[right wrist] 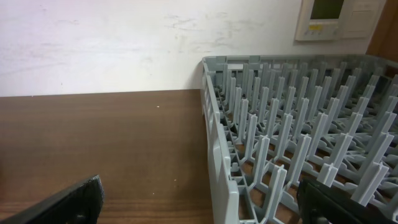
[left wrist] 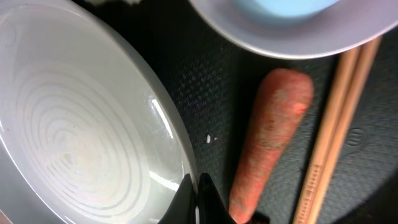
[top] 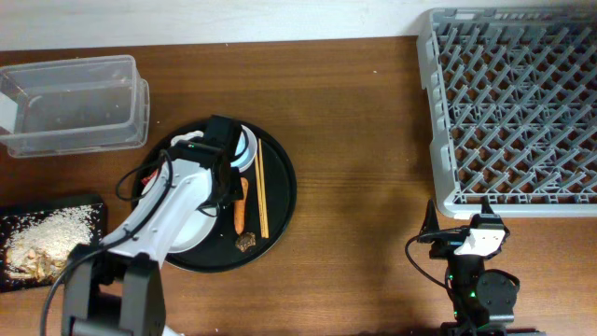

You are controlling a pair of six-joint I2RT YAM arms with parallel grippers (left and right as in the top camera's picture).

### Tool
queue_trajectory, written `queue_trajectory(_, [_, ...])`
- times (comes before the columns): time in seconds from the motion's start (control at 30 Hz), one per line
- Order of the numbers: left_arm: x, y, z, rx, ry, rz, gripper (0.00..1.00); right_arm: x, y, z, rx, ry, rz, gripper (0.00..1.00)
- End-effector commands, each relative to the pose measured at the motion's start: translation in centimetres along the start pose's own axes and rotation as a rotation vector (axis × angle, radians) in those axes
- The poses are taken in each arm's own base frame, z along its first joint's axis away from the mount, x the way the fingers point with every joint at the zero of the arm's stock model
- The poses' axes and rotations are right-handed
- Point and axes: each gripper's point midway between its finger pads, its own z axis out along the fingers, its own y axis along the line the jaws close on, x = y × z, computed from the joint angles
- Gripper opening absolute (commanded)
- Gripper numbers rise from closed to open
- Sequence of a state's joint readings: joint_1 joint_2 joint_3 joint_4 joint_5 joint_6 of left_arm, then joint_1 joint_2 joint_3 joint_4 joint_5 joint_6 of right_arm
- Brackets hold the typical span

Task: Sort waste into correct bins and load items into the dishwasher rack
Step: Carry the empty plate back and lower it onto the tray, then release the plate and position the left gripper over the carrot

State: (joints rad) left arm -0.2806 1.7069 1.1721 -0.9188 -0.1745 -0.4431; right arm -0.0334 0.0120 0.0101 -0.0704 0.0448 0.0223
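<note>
The white plate (top: 191,229) lies on the round black tray (top: 280,201). My left gripper (top: 227,199) is shut on the plate's right rim (left wrist: 93,137), with its fingertips (left wrist: 198,199) pinching the edge. The orange carrot piece (top: 240,215) (left wrist: 267,143) lies just right of the fingers. The two chopsticks (top: 262,187) (left wrist: 336,137) lie beyond it. The small white bowl (top: 246,149) (left wrist: 280,43) holds the light blue cup (left wrist: 286,6). A brown lump (top: 246,242) sits near the tray's front. My right gripper (top: 459,219) (right wrist: 199,202) is open and empty beside the grey rack (top: 513,103) (right wrist: 280,149).
The clear tub (top: 75,103) stands at the back left. The flat black tray (top: 79,207) at the front left holds pale rice scraps (top: 47,233). A small red scrap shows on the round tray's left side. Bare wooden table lies between the round tray and the rack.
</note>
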Motion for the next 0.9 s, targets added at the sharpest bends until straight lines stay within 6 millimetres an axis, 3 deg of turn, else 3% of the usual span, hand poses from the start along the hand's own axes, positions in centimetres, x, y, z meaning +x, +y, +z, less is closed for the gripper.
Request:
queue_trajectory(0.0, [0.4,0.3,1.1,-0.036,0.021,-0.003,0.0,0.2,-0.4,0.0,0.019,0.004,0.001,0.98])
queue_trajectory(0.27, [0.7,-0.2,1.1,-0.017,0.034,0.004,0.01,0.2,-0.4,0.0,0.019,0.004,0.001,0.98])
queue_trajectory(0.4, [0.9,-0.1,0.8,-0.018,0.044,0.006,0.12,0.2,-0.4,0.0,0.019,0.004,0.001,0.98])
queue_trajectory(0.87, [-1.8,-1.2,-4.3,0.039,0.018,-0.003,0.15,0.2,-0.4,0.0,0.019,0.004,0.001,0.98])
